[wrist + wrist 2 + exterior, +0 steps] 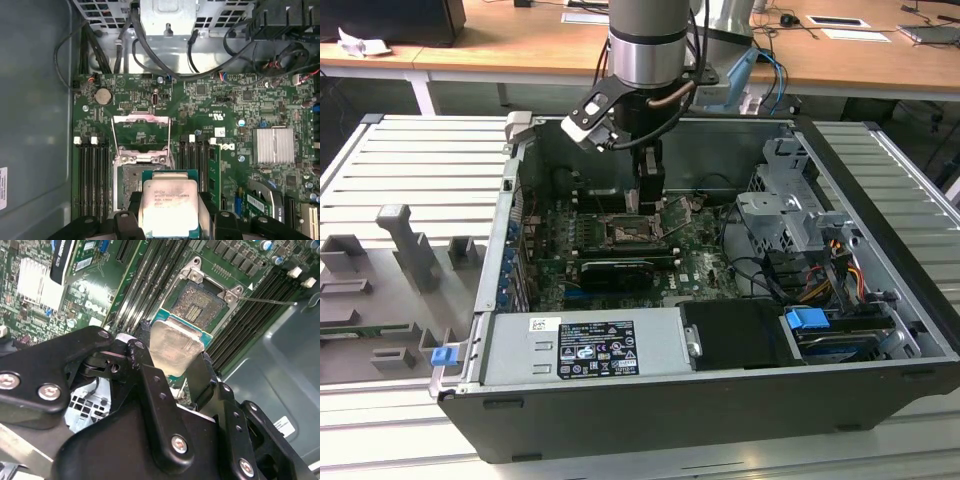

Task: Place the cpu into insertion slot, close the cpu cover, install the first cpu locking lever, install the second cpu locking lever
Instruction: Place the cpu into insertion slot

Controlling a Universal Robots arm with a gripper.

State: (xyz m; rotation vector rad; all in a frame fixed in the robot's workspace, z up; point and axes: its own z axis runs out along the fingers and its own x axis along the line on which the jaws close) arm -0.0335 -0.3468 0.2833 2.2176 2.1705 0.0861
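Robot arm's tool (176,359) clamps the cpu (172,345) by two opposite edges, its black fingers (204,372) parted just the chip's width and the pale metal face turned toward both wrist cameras. The chip hangs over the insertion slot (200,305), overlapping one side of it. Whether it touches the socket cannot be told. The cpu cover (140,119) stands swung open right beside the socket, green motherboard (225,105) showing through its cut-out middle, and a thin metal lever (265,301) juts out past a socket corner. In the first wrist view the chip hides much of the socket's dark centre, and the picture's edge cuts off the fingers. In the exterior view the arm reaches down into an open computer case (880,300) on a ribbed grey desk (410,160) — there the fingertips and chip are too small to make out.
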